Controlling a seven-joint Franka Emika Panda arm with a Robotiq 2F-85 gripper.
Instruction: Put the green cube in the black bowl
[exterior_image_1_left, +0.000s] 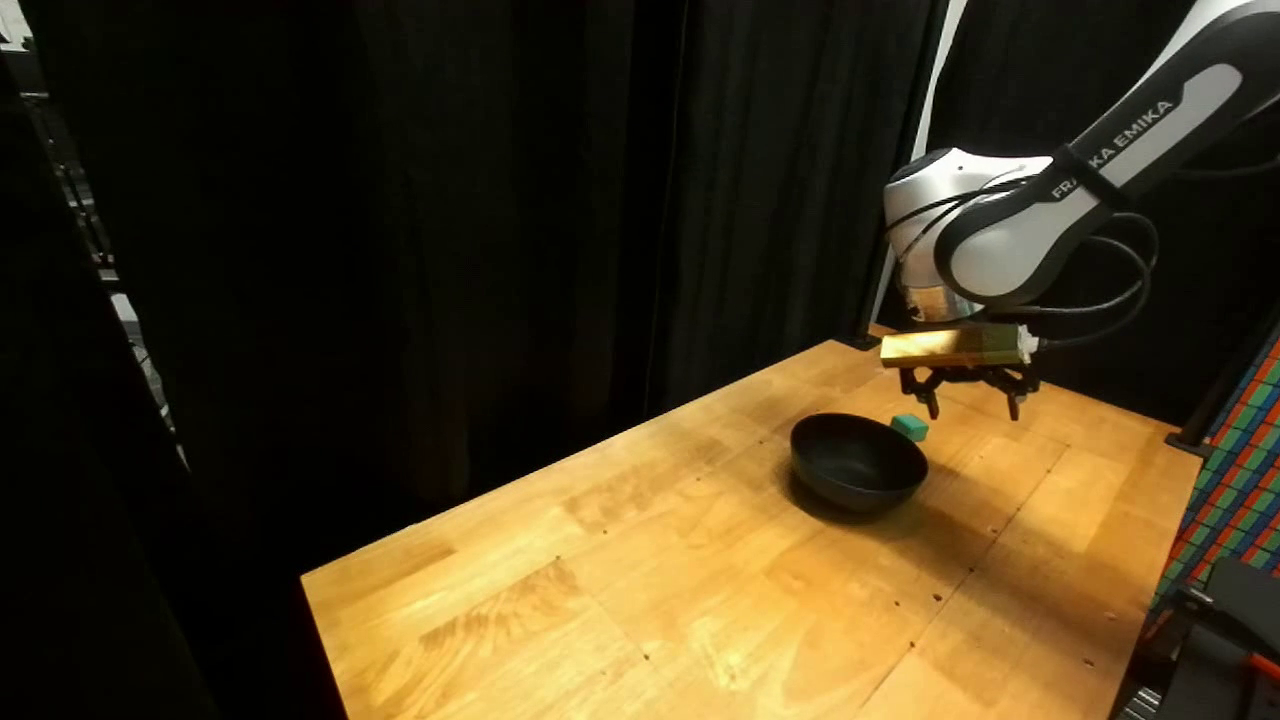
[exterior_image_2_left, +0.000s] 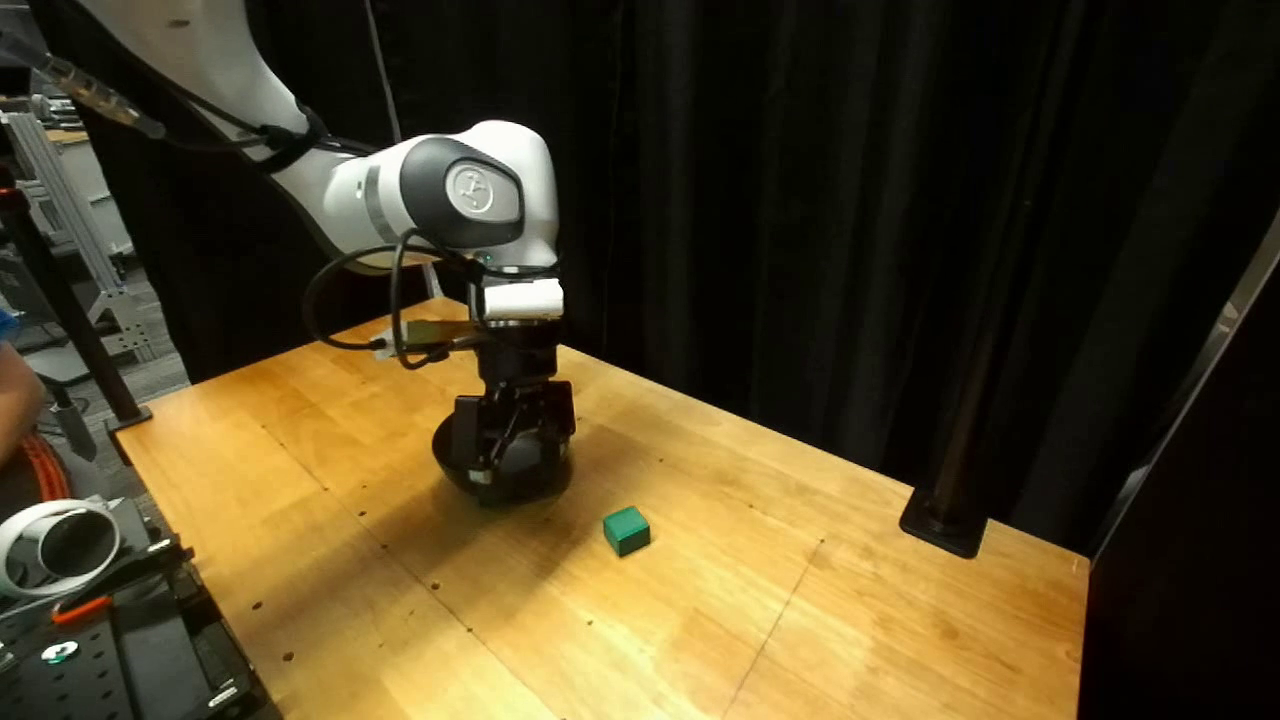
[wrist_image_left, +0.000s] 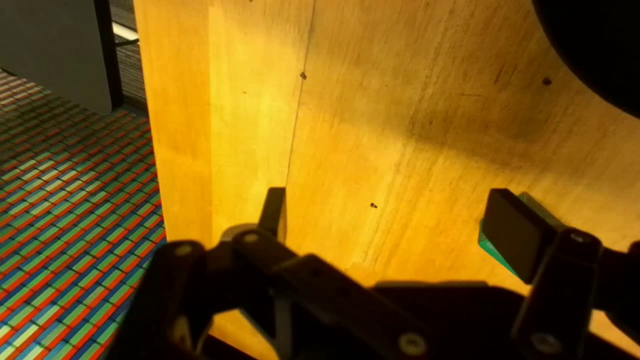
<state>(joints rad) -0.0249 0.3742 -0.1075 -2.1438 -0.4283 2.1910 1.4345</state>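
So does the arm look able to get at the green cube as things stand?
Likely yes, after a sideways shift: the tool is open, and the green cube sits apart from the black bowl, top uncovered. In the wrist view the tool partly hides the cube.

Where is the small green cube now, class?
In an exterior view, the small green cube rests on the brown wooden table, right of the round black bowl, not touching it.

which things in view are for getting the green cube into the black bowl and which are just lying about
For the job:
black bowl
green cube, outside the bowl
tool, open

Seemingly just lying about, beside the table:
white ring-shaped piece
orange piece
small disc
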